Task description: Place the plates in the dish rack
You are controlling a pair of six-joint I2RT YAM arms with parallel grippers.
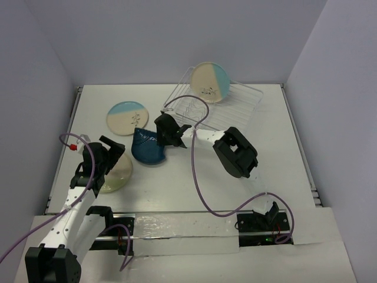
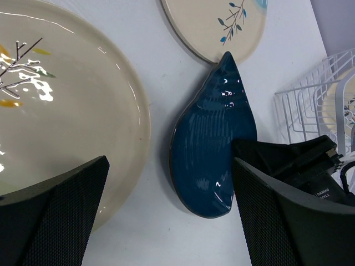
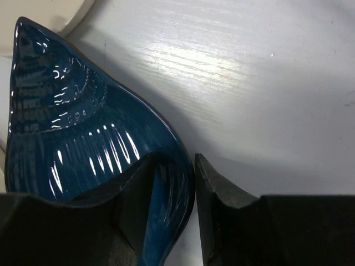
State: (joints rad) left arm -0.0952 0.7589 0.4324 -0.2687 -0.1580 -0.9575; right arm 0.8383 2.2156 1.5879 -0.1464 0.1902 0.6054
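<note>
Right jaws are down on the dark blue plate (image 1: 148,148) in the middle of the table (image 1: 177,194), one side inside the rim and one outside. The gap is narrow, but I cannot tell whether they are pinching it. Left jaws are spread wide, hovering over the cream plate (image 1: 119,175). One two-tone plate (image 1: 211,81) stands on edge in the dish rack (image 1: 238,109). The second two-tone plate (image 1: 126,117) lies flat, just beside the blue one.
</note>
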